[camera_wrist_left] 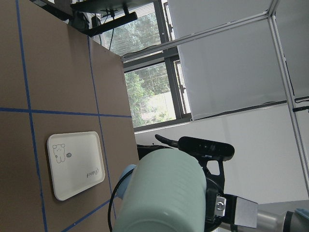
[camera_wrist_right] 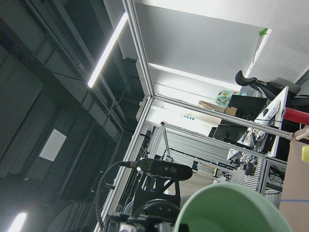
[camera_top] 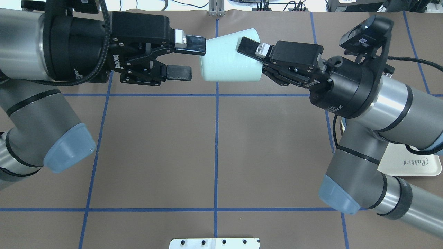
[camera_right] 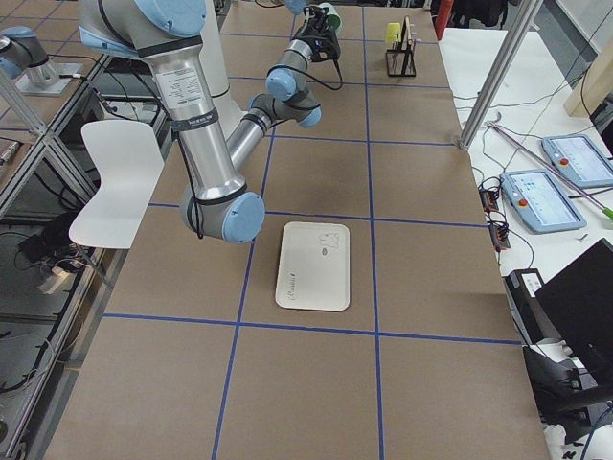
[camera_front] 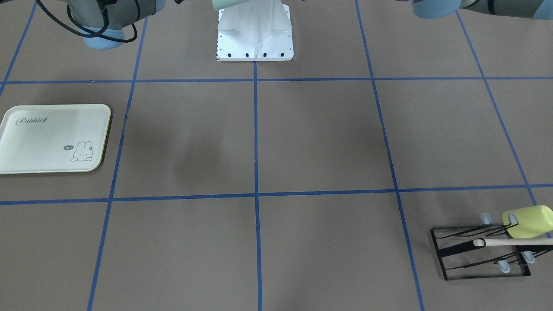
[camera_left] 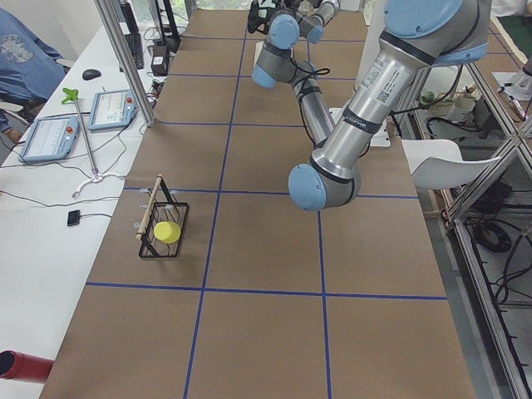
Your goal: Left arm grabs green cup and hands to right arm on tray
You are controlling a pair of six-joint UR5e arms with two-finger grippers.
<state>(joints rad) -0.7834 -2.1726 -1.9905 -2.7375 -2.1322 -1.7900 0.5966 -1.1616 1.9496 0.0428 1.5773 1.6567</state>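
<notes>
Closest to me is my white mount, bolted to the brown desk with its blue tape grid. My left arm and right arm rise from either side and bend inward until the two tools face each other in the air over the desk's middle line. Between them the green cup hangs on its side, clear of the desk, its base toward my left and its mouth toward my right. My right tool is clenched on the cup near the rim. One finger lies flat on the outer wall, and the other is hidden by the cup, so I cannot tell where it sits. My left tool is released, its fingers spread wide at the cup's base end. The upper fingertip reaches the edge of the base, though I cannot tell whether it touches, and the lower one stops just short. Farther out on my right the tray lies flat on the desk, partly under my right arm in the overhead view and well apart from the cup. Farthest off, near the outer corner on my left, a black wire rack stands on the desk with a yellow-green cup hanging upside down on it, beside a wooden rod that runs along the rack's top.
</notes>
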